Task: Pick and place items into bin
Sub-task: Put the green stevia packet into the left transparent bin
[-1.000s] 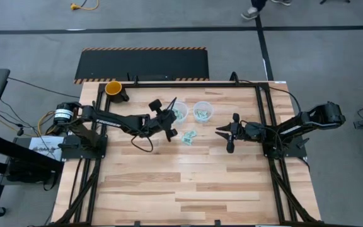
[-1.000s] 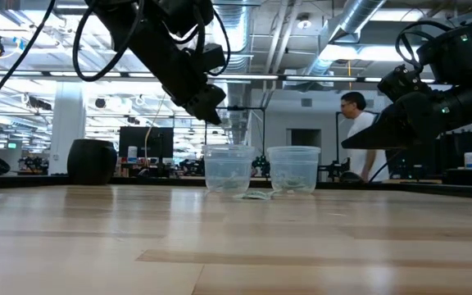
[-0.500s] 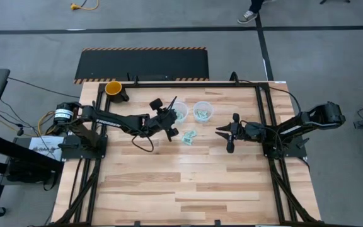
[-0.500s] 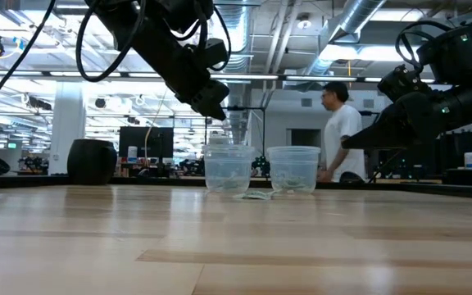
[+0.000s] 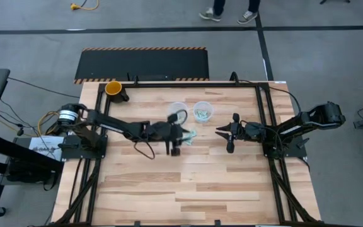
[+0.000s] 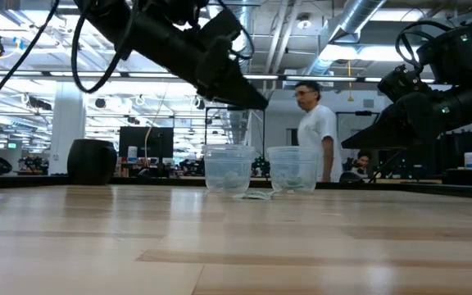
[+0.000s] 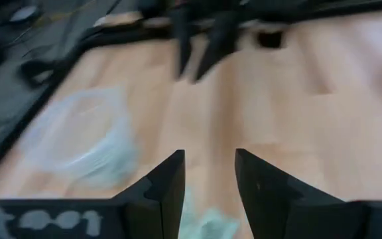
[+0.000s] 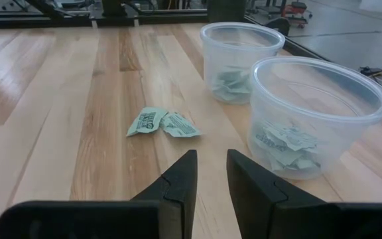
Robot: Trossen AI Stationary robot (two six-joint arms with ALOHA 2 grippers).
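Note:
Two clear round bins stand side by side at the table's far middle, the left one [image 5: 178, 112] and the right one [image 5: 202, 111]. Both hold pale green items [image 8: 231, 83]. Two loose items [image 8: 161, 123] lie flat on the wood just near of the bins [image 5: 190, 135]. My left gripper [image 7: 209, 172] hangs open well above the table [image 6: 260, 103], right over those loose items and pointing toward the table's right edge. My right gripper [image 8: 211, 172] is open with nothing between its fingers. It hovers to the right of the bins [image 5: 219, 131], pointing left at them.
An orange cup [image 5: 113, 88] stands at the far left corner. Black frame rails run along the table's left, right and far edges. Bare wood stretches across the near half of the table. A person [image 6: 311, 131] walks in the room behind.
My left gripper has swung from above the left bin toward the table's near and right edges. It now hangs over the loose items. The person behind the table has walked leftward.

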